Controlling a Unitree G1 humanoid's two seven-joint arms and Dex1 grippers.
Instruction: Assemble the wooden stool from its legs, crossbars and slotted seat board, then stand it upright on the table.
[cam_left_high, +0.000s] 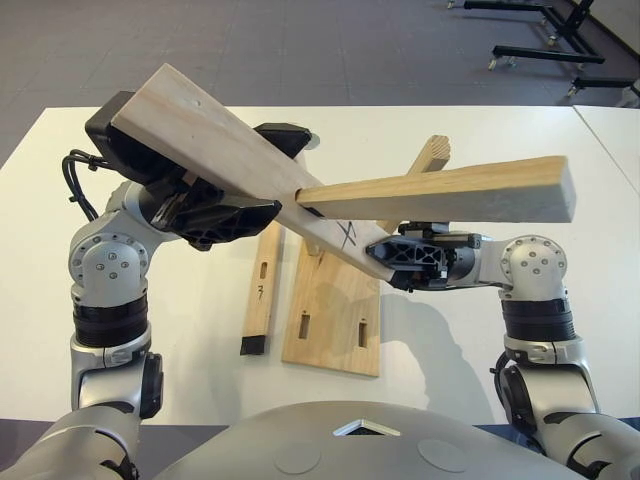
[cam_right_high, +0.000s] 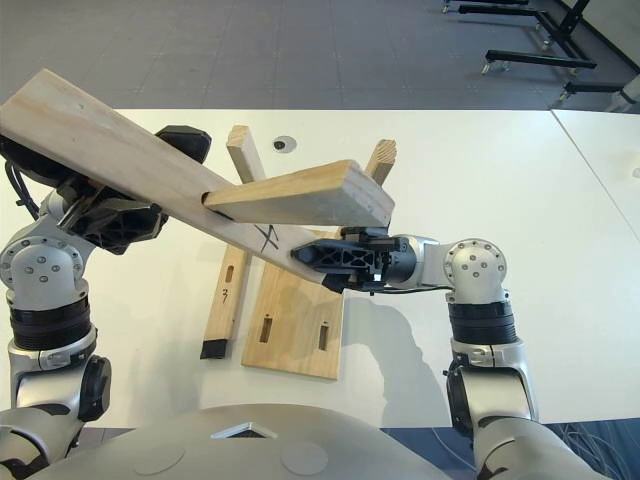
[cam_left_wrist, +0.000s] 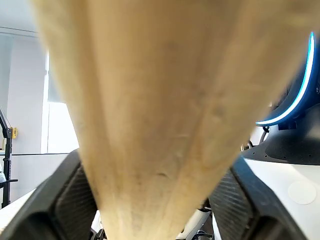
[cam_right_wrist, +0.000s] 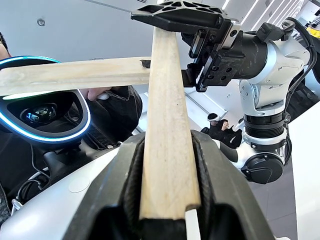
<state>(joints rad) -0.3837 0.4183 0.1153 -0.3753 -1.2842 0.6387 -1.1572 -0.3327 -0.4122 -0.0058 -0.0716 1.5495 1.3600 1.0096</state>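
Over the seat board (cam_left_high: 335, 315) at frame centre, we gripped the leg (cam_left_high: 215, 140) along its upper-left-to-centre axis, left gripper (cam_left_high: 250, 175) clamped high, right gripper (cam_left_high: 395, 252) clamped low, its crossbar (cam_left_high: 450, 190) jutting rightward.

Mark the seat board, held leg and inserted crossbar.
seat board (cam_left_high: 332, 335): left eye view, face between slots
held leg (cam_left_high: 215, 143): left eye view, upper face
crossbar (cam_left_high: 460, 192): left eye view, mid length
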